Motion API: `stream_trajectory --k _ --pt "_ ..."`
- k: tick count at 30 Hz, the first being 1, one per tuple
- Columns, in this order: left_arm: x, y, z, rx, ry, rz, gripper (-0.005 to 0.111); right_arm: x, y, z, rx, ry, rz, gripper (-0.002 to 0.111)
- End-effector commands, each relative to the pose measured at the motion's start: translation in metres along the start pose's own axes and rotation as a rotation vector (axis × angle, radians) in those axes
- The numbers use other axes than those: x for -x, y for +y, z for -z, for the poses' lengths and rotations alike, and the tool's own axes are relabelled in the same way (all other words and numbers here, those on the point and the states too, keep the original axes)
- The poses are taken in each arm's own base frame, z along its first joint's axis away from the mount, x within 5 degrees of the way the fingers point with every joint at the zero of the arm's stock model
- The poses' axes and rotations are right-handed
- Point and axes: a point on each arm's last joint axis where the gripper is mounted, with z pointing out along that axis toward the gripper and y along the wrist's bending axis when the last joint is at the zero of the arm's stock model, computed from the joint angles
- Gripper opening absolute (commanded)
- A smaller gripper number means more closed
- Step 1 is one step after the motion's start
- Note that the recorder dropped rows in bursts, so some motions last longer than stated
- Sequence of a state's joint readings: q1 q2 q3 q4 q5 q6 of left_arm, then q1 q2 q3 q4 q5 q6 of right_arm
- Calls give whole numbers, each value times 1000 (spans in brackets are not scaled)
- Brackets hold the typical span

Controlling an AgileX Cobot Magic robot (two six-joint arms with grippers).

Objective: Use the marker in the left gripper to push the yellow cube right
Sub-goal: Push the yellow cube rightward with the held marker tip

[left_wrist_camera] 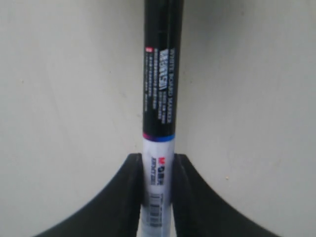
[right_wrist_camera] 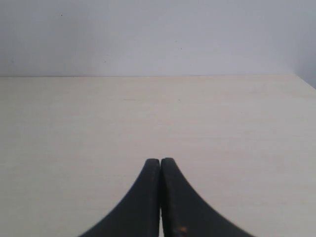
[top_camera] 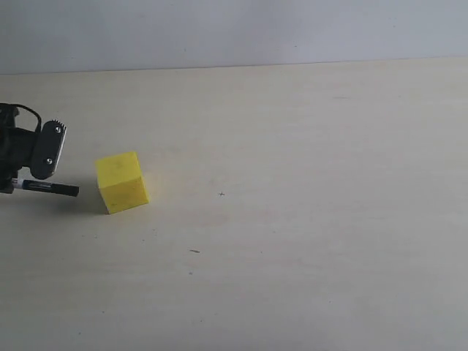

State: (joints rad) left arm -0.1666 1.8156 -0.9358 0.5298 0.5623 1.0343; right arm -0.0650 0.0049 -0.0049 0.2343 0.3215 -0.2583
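The yellow cube (top_camera: 121, 182) rests on the pale table at the left of the exterior view. To its left, my left gripper (top_camera: 36, 172) is shut on the marker (top_camera: 50, 188), which lies nearly level and points its black end at the cube, a short gap away. In the left wrist view the marker (left_wrist_camera: 159, 118) runs out from between the two black fingers (left_wrist_camera: 131, 197), held by its white barrel; the cube is out of that view. My right gripper (right_wrist_camera: 160, 163) is shut with nothing in it, over bare table, and does not show in the exterior view.
The light wooden table (top_camera: 307, 219) stretches right of the cube, with only small dark specks (top_camera: 221, 194) on it. A grey wall (top_camera: 234, 29) rises behind the table's far edge.
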Motion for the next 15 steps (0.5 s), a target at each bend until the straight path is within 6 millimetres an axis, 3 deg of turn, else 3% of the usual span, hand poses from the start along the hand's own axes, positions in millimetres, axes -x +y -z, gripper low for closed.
stream_trajectory --k 1,3,6,8,12,15 --pt "-5 1 1 18 3 30 0 0 -1 0 -9 -12 7 0" --pt "4 4 3 55 -41 40 0 0 -1 0 -9 -12 7 0" --pt "57 9 15 172 -197 -12 0 0 -1 0 -9 -12 7 0" --pt "55 4 15 132 -133 -88 0 0 -1 0 -9 -12 7 0" --pt "35 4 9 83 -79 -32 0 0 -1 0 -9 -12 7 0" --pt "35 6 9 110 -97 -23 0 0 -1 0 -9 -12 7 0"
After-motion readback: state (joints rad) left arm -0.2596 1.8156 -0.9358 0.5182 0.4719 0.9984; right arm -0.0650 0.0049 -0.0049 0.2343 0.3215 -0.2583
